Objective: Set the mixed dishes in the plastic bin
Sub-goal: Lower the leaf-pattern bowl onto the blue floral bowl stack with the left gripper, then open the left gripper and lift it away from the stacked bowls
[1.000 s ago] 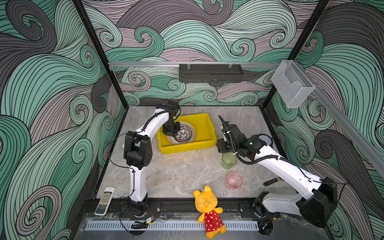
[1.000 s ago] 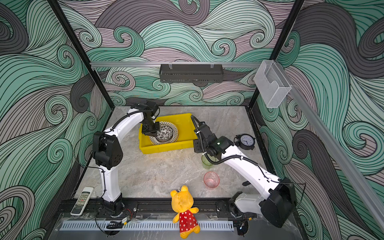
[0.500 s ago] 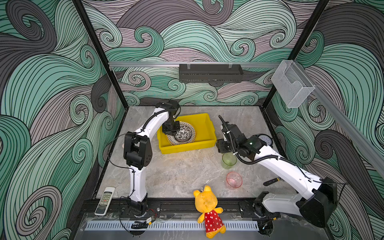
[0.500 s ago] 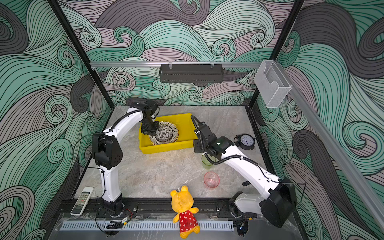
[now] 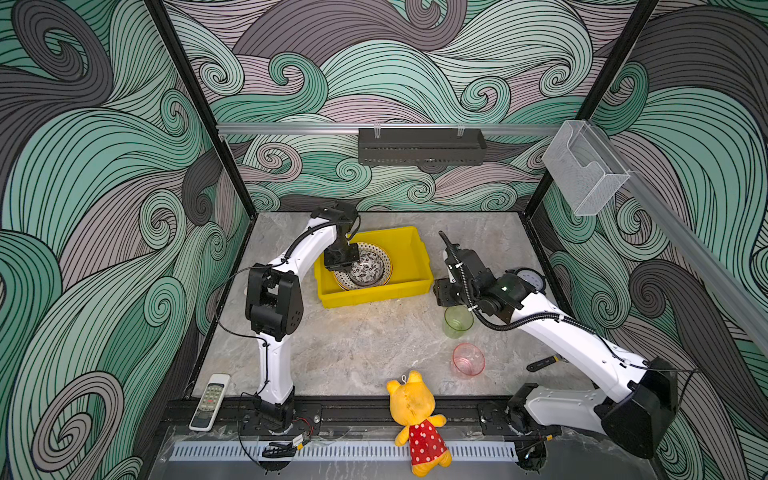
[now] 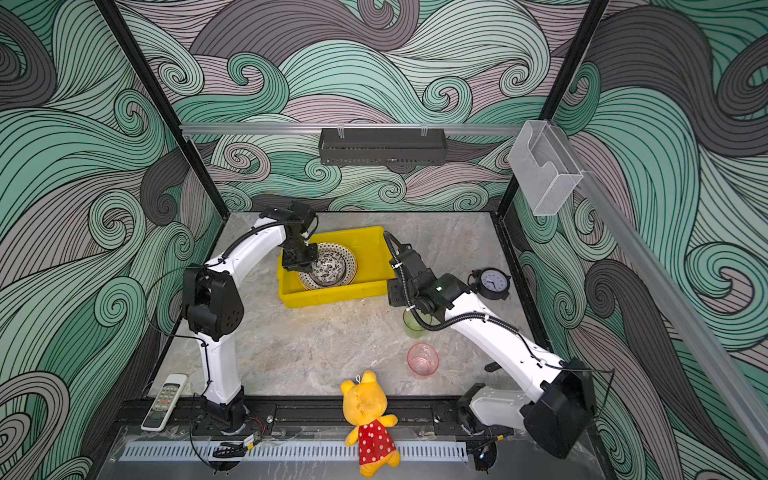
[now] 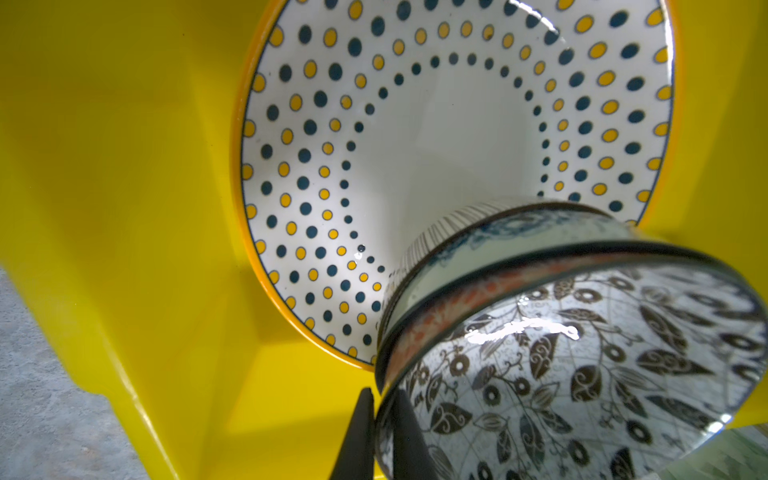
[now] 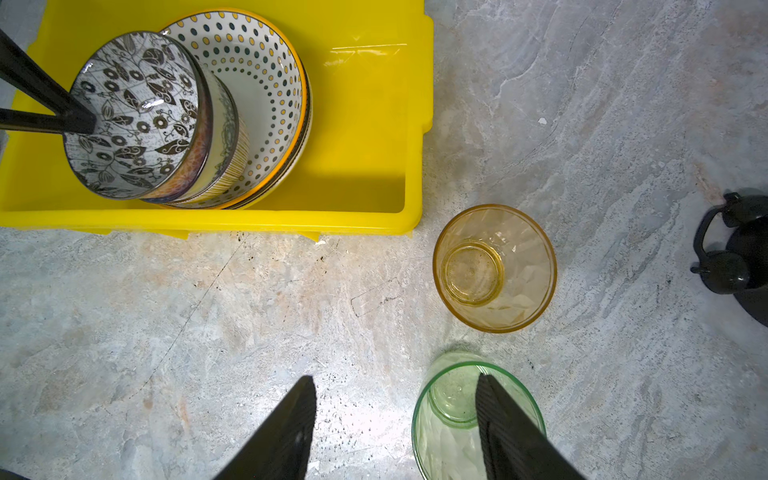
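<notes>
The plastic bin is a yellow tray at the back of the table. A stack of plates lies in it, the dotted-rim plate on top. Nested bowls stand on that, topped by the black-white leafy bowl. My left gripper is shut on that bowl's rim, one finger inside and one outside. My right gripper hangs open above the table, one finger over the mouth of the green cup. The amber cup stands just beyond it, and the pink cup nearer the front.
A black alarm clock stands at the right edge, behind my right arm. A yellow plush bear and a remote lie at the front. A black rack and a clear box hang on the walls.
My left arm has shifted slightly over the bin, its gripper staying at the leafy bowl. The right arm has not moved.
</notes>
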Robot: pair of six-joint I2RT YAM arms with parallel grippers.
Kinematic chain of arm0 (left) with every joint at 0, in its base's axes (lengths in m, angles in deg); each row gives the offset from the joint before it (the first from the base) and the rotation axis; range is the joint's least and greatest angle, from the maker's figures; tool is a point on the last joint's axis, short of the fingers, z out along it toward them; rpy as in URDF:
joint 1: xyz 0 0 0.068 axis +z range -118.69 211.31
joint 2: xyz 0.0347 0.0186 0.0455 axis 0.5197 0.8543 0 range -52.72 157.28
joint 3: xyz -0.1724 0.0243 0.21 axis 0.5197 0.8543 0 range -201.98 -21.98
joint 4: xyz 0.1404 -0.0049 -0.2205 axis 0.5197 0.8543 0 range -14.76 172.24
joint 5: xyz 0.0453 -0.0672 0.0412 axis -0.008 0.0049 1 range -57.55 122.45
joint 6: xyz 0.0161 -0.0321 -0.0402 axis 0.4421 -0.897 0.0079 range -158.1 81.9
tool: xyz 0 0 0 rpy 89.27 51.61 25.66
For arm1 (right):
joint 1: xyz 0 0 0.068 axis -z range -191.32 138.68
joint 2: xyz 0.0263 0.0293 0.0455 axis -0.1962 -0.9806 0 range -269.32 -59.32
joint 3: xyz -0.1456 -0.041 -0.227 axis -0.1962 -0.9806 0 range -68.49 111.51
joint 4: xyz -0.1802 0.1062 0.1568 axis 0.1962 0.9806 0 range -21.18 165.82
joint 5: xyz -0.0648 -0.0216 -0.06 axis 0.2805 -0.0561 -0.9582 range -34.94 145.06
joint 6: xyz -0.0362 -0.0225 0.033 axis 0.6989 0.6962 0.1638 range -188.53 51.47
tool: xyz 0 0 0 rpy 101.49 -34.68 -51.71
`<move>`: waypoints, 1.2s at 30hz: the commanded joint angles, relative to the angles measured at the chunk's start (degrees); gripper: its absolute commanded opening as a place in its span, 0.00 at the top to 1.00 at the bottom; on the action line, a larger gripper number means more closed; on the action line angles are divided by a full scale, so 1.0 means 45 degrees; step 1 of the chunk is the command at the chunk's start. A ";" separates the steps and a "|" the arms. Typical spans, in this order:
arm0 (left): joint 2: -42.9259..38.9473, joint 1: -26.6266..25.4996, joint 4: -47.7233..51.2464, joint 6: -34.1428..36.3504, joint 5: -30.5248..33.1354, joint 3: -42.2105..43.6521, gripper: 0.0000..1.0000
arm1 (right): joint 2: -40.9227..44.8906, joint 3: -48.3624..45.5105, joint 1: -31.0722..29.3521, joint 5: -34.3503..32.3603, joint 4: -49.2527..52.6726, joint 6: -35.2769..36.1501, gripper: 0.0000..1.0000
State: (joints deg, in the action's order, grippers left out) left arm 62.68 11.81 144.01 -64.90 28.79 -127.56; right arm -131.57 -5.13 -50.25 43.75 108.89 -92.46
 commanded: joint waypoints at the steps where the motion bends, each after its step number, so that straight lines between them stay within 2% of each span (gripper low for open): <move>1: -0.0313 0.0058 0.0345 -0.0135 -0.0026 0.0240 0.91 | 0.0176 -0.0091 0.0057 0.0092 -0.0010 -0.0189 0.37; 23: -0.1497 0.0116 0.0146 -0.0162 -0.0427 0.0068 0.82 | 0.0273 -0.0229 0.0071 -0.0356 0.0110 0.0045 0.36; 36: -0.3278 0.0098 0.0227 0.0111 -0.0222 0.0704 0.80 | 0.0230 -0.0267 0.0347 -0.0679 0.0255 -0.0097 0.35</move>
State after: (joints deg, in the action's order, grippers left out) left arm 50.74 11.81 143.73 -65.45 27.30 -125.53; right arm -131.54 -5.92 -49.38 41.98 109.22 -92.56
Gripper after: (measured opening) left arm 0.193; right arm 0.651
